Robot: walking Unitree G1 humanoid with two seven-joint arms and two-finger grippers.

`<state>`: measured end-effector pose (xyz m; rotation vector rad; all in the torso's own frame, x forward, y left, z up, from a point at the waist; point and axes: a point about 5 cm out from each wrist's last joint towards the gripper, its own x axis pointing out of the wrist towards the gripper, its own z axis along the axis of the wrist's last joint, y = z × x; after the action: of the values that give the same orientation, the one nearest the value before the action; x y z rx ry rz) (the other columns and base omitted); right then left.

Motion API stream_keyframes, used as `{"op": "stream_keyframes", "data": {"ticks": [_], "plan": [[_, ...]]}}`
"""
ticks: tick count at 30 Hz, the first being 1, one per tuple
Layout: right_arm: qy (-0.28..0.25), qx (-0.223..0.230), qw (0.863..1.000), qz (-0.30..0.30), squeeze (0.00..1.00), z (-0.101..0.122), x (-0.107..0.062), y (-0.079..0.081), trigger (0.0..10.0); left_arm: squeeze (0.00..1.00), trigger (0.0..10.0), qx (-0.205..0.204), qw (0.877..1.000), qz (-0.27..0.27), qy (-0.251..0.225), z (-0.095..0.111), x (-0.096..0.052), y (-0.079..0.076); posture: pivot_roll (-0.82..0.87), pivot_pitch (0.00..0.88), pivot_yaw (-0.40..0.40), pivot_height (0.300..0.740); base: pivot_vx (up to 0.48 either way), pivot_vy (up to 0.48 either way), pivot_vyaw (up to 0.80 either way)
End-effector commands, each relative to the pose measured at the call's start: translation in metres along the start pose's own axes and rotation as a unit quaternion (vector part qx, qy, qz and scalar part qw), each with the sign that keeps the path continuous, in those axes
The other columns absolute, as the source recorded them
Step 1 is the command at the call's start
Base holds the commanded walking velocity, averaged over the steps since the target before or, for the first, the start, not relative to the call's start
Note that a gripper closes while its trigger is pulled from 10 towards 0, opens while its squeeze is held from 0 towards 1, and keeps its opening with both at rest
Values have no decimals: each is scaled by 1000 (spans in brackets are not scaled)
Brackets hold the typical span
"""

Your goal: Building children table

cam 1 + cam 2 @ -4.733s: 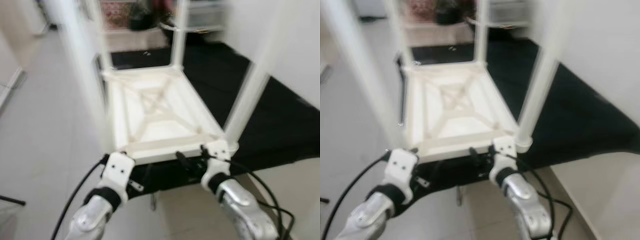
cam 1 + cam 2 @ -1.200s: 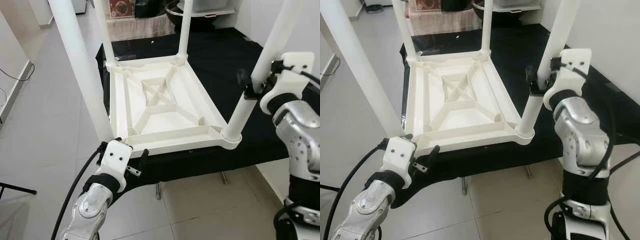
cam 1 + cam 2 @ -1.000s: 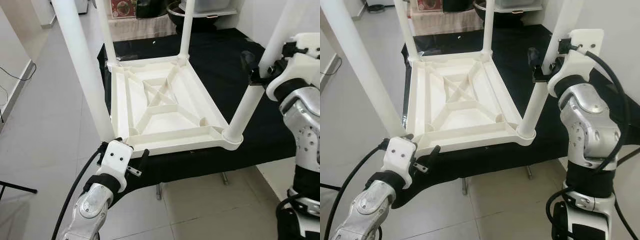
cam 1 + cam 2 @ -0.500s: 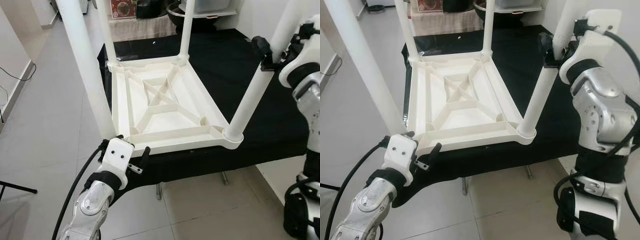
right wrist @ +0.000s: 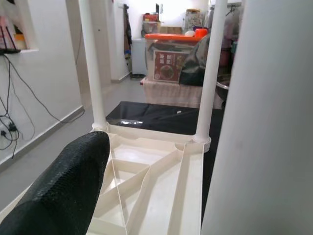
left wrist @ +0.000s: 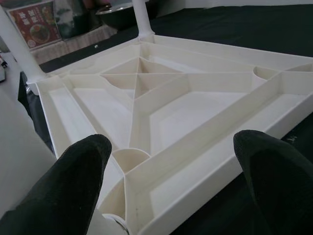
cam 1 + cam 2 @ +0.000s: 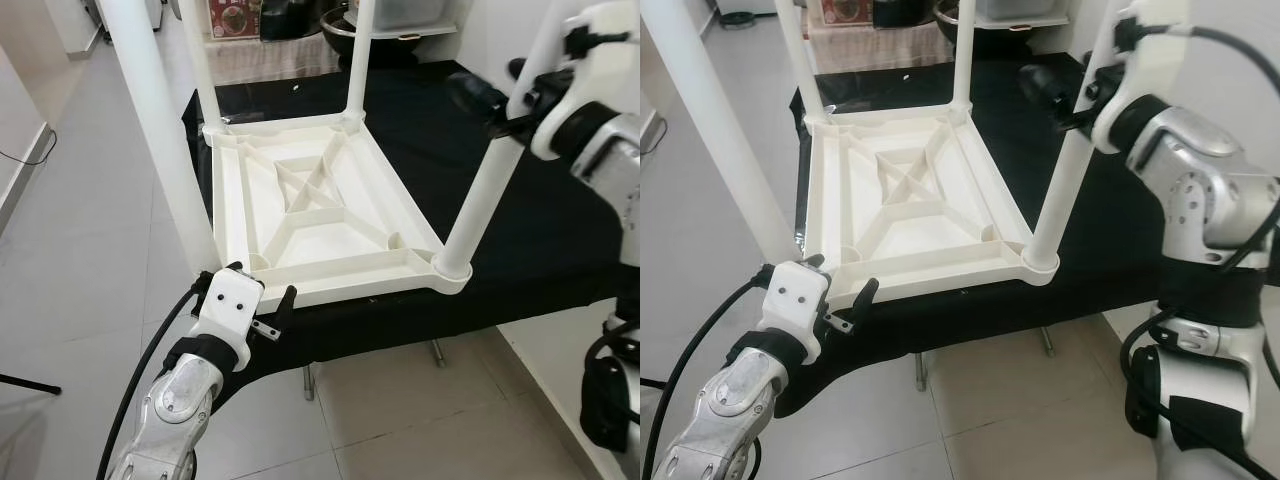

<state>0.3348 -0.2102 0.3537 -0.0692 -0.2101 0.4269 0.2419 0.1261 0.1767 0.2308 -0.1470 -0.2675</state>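
A white plastic children's table (image 7: pixel 310 215) lies upside down on a black-covered surface (image 7: pixel 560 220), its legs pointing up. My left gripper (image 7: pixel 262 290) is open at the table's near-left corner, and the corner's rim (image 6: pixel 161 171) lies between its two fingers. My right gripper (image 7: pixel 500 85) is raised high beside the near-right leg (image 7: pixel 475 210). One black finger (image 5: pixel 68 181) stands well apart from that leg (image 5: pixel 264 122), so the gripper is open; the leg hides the other finger. The near-left leg (image 7: pixel 160 130) rises just behind my left gripper.
The black surface ends just in front of me, with tiled floor (image 7: pixel 90 240) to the left and below. At the back stand a shelf with a metal bowl (image 7: pixel 400 25) and a printed box (image 7: pixel 232 18). A white wall (image 7: pixel 1240 60) runs along the right.
My right gripper has risen along the near-right leg, from its lower part to high up. The left gripper has stayed at the near-left corner. The view shifted slightly.
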Motion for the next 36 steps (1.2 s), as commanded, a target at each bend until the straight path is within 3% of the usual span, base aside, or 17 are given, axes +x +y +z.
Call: {"op": "stream_keyframes", "data": {"ticks": [1, 2, 6, 16, 24, 31, 36], "plan": [[4, 9, 999, 42, 0, -14, 5, 14, 10000, 0, 10000, 5, 1000, -6, -5, 1, -1, 4, 24, 119, -47, 740, 0, 0, 0], [4, 17, 999, 48, 0, -24, 4, 17, 10000, 0, 10000, 8, 1000, -10, -7, 2, -2, 6, 28, 125, -44, 740, 0, 0, 0], [2, 31, 998, 45, 0, -31, 1, 17, 10000, 0, 10000, 6, 1000, -11, -5, 2, -4, 7, 26, 128, -41, 740, 0, 0, 0], [-2, 79, 996, 46, 0, -59, -16, 26, 10000, 0, 10000, -4, 1000, -21, -4, 2, -2, 4, 14, 125, -30, 740, 0, 0, 799], [12, 79, 997, 9, 0, -75, -22, 22, 10000, 0, 10000, -11, 1000, -25, -8, 2, 2, 1, 5, 115, -27, 740, 0, 0, 792], [80, 57, 994, -47, 0, -109, -32, 28, 10000, 0, 10000, -18, 999, -35, -3, 0, 5, -3, -1, 113, -23, 740, 0, 0, 0], [95, 50, 992, -60, 0, -117, -36, 29, 10000, 0, 10000, -31, 999, -45, 0, 1, 5, -5, -3, 112, -24, 740, 0, 0, 0]]}}
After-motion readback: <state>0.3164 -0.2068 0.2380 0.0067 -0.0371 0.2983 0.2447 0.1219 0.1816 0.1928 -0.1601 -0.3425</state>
